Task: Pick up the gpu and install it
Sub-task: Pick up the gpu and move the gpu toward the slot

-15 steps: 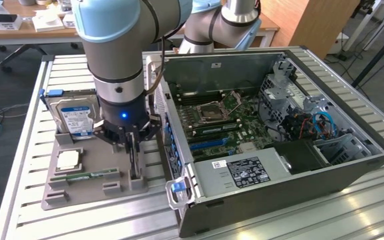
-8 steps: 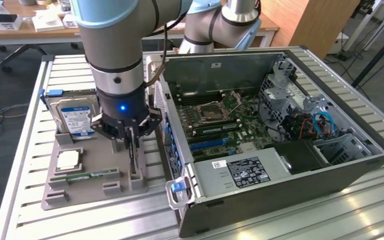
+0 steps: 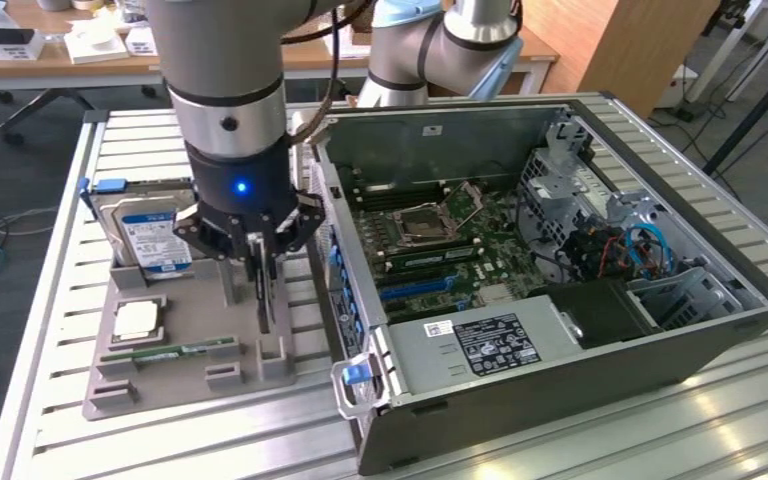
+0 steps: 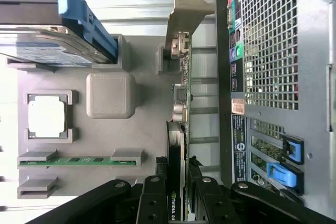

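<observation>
Gpu (image 3: pixel 265 300) (image 4: pixel 181 95) hangs on edge above grey holder tray (image 3: pixel 184 335) (image 4: pixel 105 145), silver bracket (image 4: pixel 186 19) at one end, on tray side nearest open computer case (image 3: pixel 704 350) (image 4: pixel 268 40). Pincer (image 3: pixel 261 265) (image 4: pixel 177 167) straddles card, fingers pressed to both faces; grip looks made. Card seems lifted, not seated in slot. Motherboard (image 3: pixel 424 240) slots bare, so install not begun. Tray lies toward bench edge on exterior view's left, with hard drive (image 3: pixel 144 225) (image 4: pixel 47 40) and memory stick (image 3: pixel 171 352) (image 4: pixel 79 160) in place.
</observation>
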